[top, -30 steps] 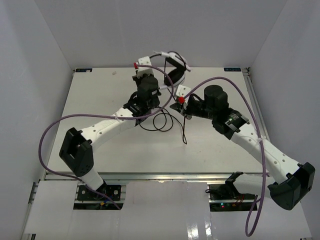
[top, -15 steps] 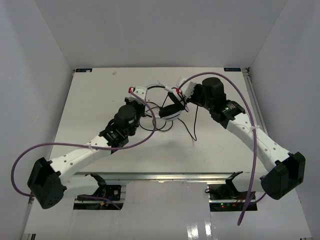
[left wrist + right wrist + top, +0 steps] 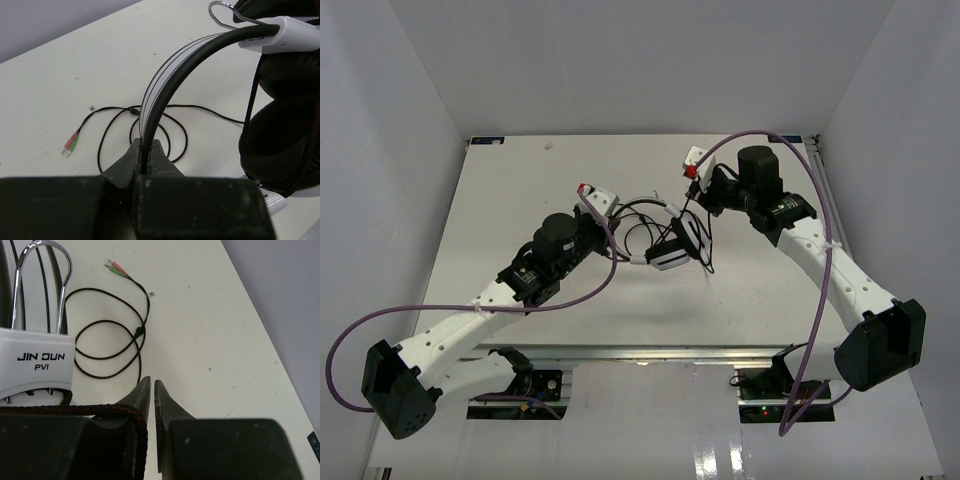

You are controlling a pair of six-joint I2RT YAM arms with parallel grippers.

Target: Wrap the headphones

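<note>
Two grippers: left gripper (image 3: 145, 150) pinches the headband (image 3: 165, 80) edge-on; right gripper (image 3: 151, 385) has its jaws all but closed, with the cable (image 3: 107, 372) running outside them, judged not gripped
Change: within the last second the headphones (image 3: 668, 250) have come from above the far edge down to the middle of the bench (image 3: 520, 180); left arm (image 3: 490, 305) has drawn nearward; right arm (image 3: 820, 260) has swung to the far right
Meaning: judged a repositioning before winding; no turn of cable shows on the headband, so the wrapping is all still to do
Location: headphones just right of the left gripper, near-left of the right gripper; whether the ear cups (image 3: 672, 256) touch the bench cannot be told
Appearance: white ear cups; black ear pad (image 3: 280, 135); headband white-faced with black edges; chrome wire yoke (image 3: 18, 290); white slider (image 3: 37, 362) lettered JIN DUN PVI
Cable: thin, black; slack loops on the bench; ends in two plugs (image 3: 115, 267), one red, one green
</note>
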